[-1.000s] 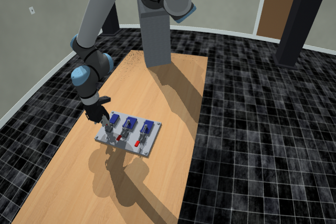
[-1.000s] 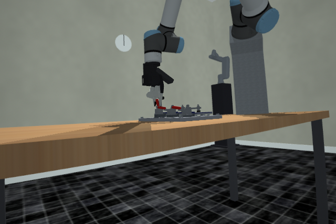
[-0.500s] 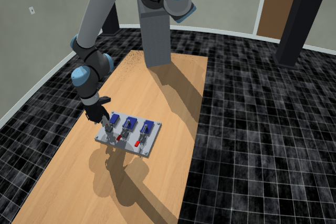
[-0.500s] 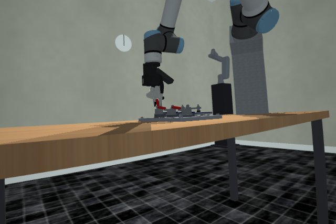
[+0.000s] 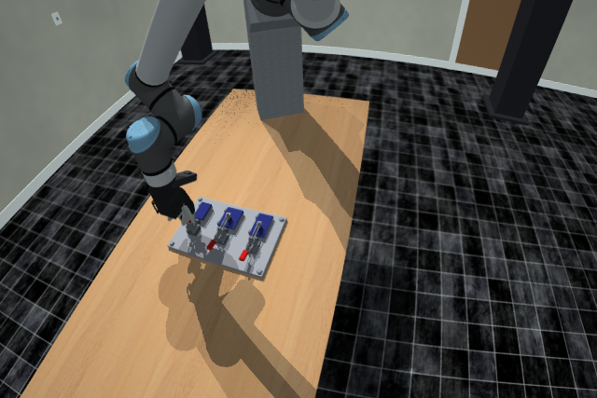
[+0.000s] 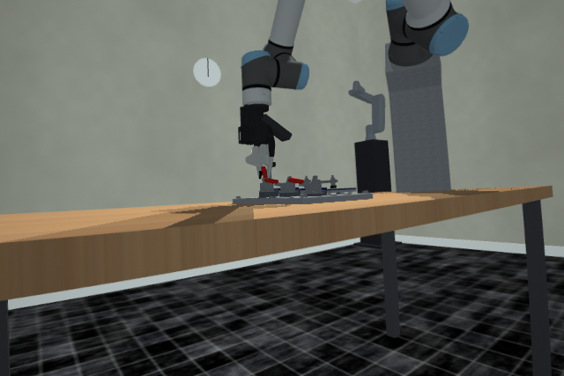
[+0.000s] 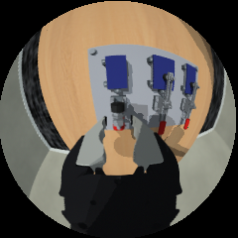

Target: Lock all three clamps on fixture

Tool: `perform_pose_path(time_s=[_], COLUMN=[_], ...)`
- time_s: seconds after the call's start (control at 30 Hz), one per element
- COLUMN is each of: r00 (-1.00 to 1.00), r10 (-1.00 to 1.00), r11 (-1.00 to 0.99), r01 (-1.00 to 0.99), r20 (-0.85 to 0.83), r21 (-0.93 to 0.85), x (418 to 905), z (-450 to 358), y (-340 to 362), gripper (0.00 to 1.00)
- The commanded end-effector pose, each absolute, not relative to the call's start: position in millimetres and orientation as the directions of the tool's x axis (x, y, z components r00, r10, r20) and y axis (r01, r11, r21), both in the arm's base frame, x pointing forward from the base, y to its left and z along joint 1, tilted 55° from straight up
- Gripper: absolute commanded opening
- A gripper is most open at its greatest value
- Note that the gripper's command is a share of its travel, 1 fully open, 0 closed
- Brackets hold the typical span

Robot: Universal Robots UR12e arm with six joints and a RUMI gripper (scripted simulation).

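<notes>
Near the table's [image 5: 289, 345] left edge, the fixture plate [image 5: 272, 249] carries three clamps, and the gripper [image 7: 120, 133] hangs partly parted, empty, astride the leftmost raised red handle [image 6: 263, 172].
</notes>
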State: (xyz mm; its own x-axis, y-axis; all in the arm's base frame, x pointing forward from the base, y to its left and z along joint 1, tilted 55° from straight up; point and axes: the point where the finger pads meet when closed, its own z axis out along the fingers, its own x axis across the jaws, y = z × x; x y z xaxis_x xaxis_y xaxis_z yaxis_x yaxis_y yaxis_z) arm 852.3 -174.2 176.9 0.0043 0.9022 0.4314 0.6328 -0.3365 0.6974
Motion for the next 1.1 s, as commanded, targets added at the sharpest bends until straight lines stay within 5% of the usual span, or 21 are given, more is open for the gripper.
perform_pose_path(time_s=[0.0, 0.07, 0.1, 1.07], r00=[0.004, 0.004, 0.004, 0.004], r10=[0.902, 0.902, 0.902, 0.902], r11=[-0.336, -0.336, -0.336, -0.336], r01=[0.632, 0.632, 0.632, 0.632], r20=[0.431, 0.431, 0.431, 0.431], r21=[0.698, 0.698, 0.698, 0.698], x=[852.3, 852.3, 852.3, 852.3], z=[177.5, 177.5, 177.5, 177.5], y=[-174.5, -174.5, -174.5, -174.5], gripper=[0.28, 0.28, 0.0, 0.0])
